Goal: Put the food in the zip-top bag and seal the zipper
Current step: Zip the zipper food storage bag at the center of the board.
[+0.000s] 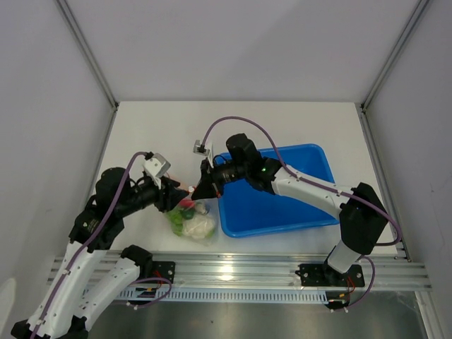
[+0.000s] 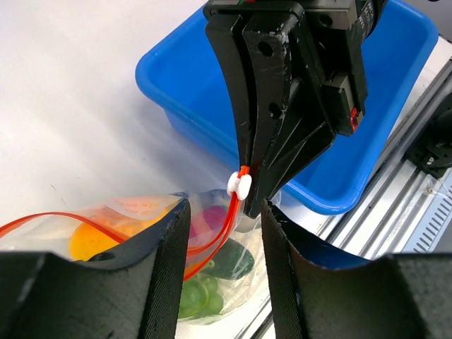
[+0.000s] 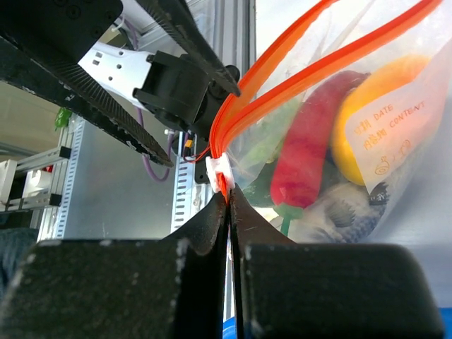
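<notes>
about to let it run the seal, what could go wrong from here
The left gripper is open around the zipper, so nothing anchors the bag; a pull by the right gripper may drag it instead of sealing. The right gripper pinches the zipper just beside the white slider, so it might slip off. The chili sits near the open mouth and could catch.

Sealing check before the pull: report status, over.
Left gripper open, straddling zipper. Right gripper shut on zipper beside white slider. Food inside bag. Blue tray alongside, no obstruction.
</notes>
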Tool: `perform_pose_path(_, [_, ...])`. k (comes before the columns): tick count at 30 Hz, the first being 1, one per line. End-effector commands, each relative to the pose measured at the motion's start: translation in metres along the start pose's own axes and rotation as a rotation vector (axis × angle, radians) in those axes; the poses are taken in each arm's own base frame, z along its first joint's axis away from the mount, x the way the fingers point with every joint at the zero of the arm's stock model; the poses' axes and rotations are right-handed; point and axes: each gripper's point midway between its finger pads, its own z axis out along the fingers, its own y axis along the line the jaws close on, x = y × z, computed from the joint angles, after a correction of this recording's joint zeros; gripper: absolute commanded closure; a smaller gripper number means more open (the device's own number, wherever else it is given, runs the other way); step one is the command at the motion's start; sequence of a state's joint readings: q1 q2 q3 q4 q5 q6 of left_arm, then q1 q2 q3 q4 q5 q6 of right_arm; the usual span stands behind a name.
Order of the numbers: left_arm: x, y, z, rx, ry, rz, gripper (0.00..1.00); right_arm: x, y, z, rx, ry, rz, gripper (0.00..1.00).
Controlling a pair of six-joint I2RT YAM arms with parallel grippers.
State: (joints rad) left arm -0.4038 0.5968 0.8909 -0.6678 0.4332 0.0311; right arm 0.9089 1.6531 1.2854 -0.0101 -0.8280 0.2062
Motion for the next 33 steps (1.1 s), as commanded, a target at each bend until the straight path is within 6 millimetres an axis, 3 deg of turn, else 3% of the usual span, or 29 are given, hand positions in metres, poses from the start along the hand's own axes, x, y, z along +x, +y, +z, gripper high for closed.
perform_pose_path(1, [-0.012,-0.005,0.002,0.03,-0.034,-0.001,0.52,-0.025,0.019,0.002,-0.078,-0.042,-0.084,1.0])
perform_pose_path(10, [-0.004,-0.021,0.017,0.169,-0.04,0.024,0.44,-0.017,0.025,-0.001,-0.093,-0.005,-0.088,1.0])
perform_pose_path(15, [0.0,-0.02,0.023,0.189,-0.018,0.013,0.49,-0.018,0.027,-0.002,-0.092,-0.004,-0.097,1.0])
perform_pose_path(24, [0.007,-0.015,0.023,0.168,0.003,0.006,0.76,-0.018,0.025,-0.004,-0.089,-0.003,-0.1,1.0])
perform_pose_path(33, [0.014,-0.007,0.021,0.129,0.067,-0.013,0.96,-0.022,0.017,-0.007,-0.046,-0.034,-0.096,1.0])
